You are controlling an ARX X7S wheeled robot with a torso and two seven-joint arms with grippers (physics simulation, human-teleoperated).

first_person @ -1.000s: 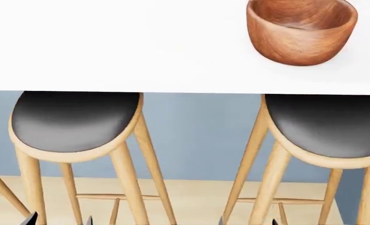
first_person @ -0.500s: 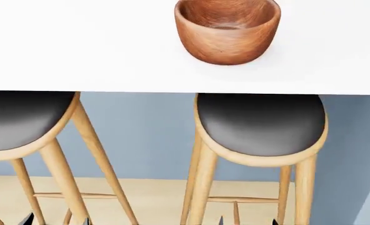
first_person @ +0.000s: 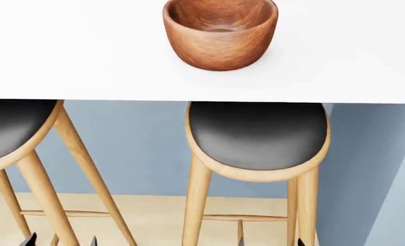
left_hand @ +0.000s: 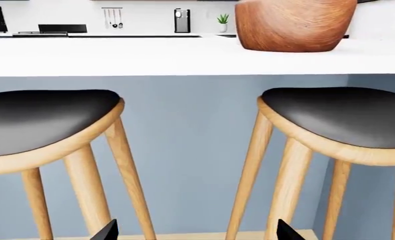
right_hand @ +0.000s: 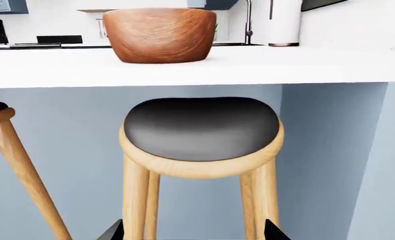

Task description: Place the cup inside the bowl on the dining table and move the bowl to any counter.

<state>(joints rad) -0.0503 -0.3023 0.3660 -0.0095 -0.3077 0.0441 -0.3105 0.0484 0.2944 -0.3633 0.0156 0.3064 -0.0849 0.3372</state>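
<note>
Over the last second the head view slid rightward along the dining table [first_person: 65, 61]: the wooden bowl [first_person: 220, 34] went from the upper right of the frame to just right of centre, so the base had been shifting sideways to line up with it. The bowl stood upright on the tabletop, set back from the near edge, directly above the black-seated wooden stool [first_person: 258, 137]; a second stool [first_person: 14, 130] sat to the left. The bowl looked empty.

The cup was not in view in any camera, so placing it in the bowl was judged still to be done, and it had to be found first.

Both arms were held low, below table height. Left gripper [left_hand: 194, 234]: only two dark fingertips showed, well apart, so spread and holding nothing. Right gripper [right_hand: 192, 231]: same, tips apart and empty.

A kitchen worktop [left_hand: 97, 35] with appliances ran behind the table, likely the counter for the drop-off.

Judgement: approach phase only, nothing grasped. The stools blocked a close approach to the table edge.
</note>
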